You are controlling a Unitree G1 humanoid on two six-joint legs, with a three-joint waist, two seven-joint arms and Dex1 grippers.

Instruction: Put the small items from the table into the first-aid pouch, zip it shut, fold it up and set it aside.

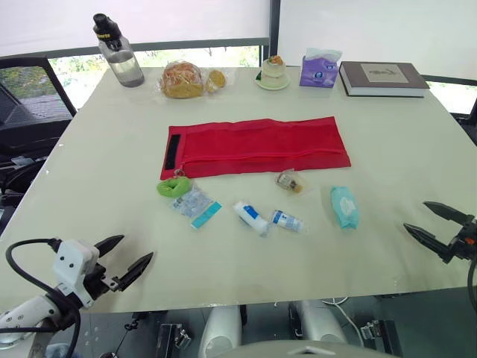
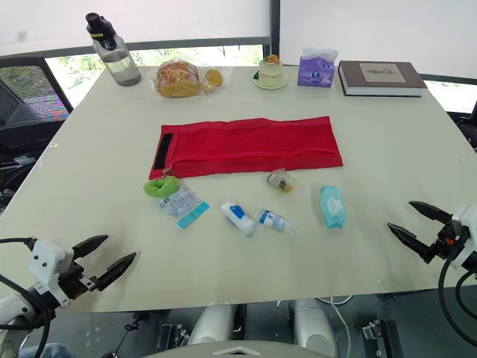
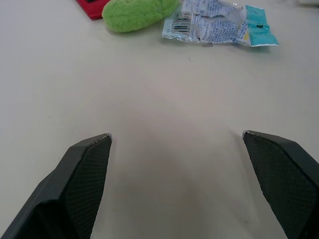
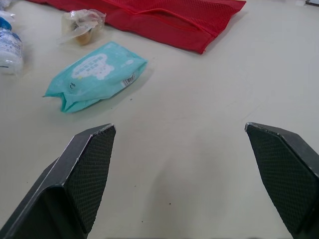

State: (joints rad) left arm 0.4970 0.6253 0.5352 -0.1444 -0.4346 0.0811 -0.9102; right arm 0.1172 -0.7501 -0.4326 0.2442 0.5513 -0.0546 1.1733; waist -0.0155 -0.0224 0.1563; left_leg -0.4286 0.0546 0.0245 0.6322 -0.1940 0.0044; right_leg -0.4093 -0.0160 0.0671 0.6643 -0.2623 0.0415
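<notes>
While the red first-aid pouch [image 1: 257, 147] lay flat and unfolded in the middle of the table [image 1: 97, 149], nothing appeared packed: a green fuzzy item [image 1: 174, 186], clear packet [image 1: 196, 205], tube [image 1: 251, 217], small bottle [image 1: 287, 221], wrapped item [image 1: 290, 180] and teal wipes pack [image 1: 344, 206] sat loose along its near edge. The left gripper [image 1: 136, 247] and right gripper [image 1: 415, 214] hung wide open and empty near the table's front edge, with filling, zipping, folding and setting aside all left to do.
</notes>
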